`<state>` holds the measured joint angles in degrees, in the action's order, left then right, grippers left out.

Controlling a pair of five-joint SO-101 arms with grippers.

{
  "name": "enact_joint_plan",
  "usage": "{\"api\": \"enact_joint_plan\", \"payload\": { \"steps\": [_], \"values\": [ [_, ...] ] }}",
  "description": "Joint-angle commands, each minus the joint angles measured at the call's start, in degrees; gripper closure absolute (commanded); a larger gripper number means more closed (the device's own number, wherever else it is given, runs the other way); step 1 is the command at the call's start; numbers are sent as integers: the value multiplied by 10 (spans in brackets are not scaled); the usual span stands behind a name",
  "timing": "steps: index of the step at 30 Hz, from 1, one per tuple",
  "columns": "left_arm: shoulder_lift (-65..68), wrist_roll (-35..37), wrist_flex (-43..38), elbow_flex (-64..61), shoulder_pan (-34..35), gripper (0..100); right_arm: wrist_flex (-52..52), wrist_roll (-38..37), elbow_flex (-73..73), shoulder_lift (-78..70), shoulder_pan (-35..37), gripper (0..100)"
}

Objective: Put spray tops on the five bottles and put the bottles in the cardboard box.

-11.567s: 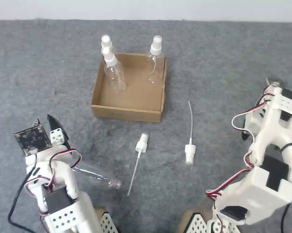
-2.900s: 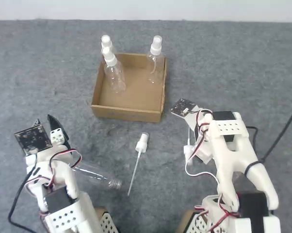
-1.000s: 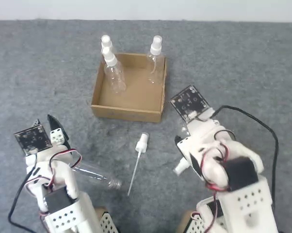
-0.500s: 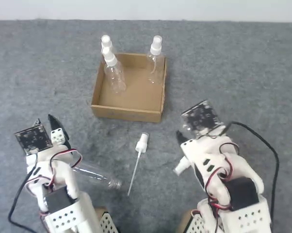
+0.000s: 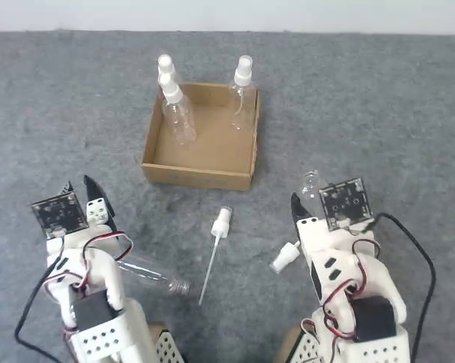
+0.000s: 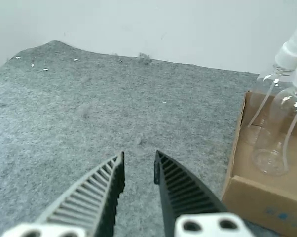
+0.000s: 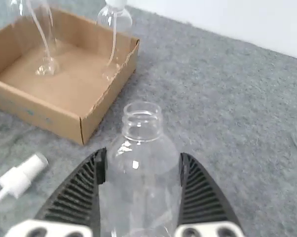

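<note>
The right gripper is clamping an uncapped clear plastic bottle near the shallow brown cardboard box, while the left gripper is hanging narrowly parted, gripping nothing.

The box sits on the table, mid-width and toward the far side. In it stand three bottles: a back bottle and a front bottle in the left rear corner, and a third bottle in the right rear corner. Before the box lies a top, its tube running toward the arms. Left of the tube a lying bottle rests beside the left arm. Right of it a second top lies just beside the right arm. The right gripper has a held bottle between its jaws, before and right of the box. The left gripper is before and left of the box.
</note>
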<state>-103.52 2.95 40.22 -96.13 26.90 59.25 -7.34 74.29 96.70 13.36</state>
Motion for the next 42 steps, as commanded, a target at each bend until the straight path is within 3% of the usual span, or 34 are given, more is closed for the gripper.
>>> {"api": "enact_joint_plan", "payload": {
  "steps": [1, 13, 23, 32, 38, 42],
  "values": [
    [-11, -18, -1, 41, -5, 905, -15, 33, 16, 67, -8, 989],
    [-10, -76, 225, 262, -113, 905, -37, 37, 38, 72, -8, 988],
    [7, -128, 307, 316, -227, 905, -39, 38, 36, 72, -45, 988],
    [267, -135, 313, 398, -326, 901, -39, 38, 38, 72, -45, 988],
    [465, -100, 313, 458, -361, 791, -39, 38, 38, 72, -46, 988],
    [574, -95, 313, 506, -397, 774, -39, 37, 39, 72, -45, 988]
  ]
}}
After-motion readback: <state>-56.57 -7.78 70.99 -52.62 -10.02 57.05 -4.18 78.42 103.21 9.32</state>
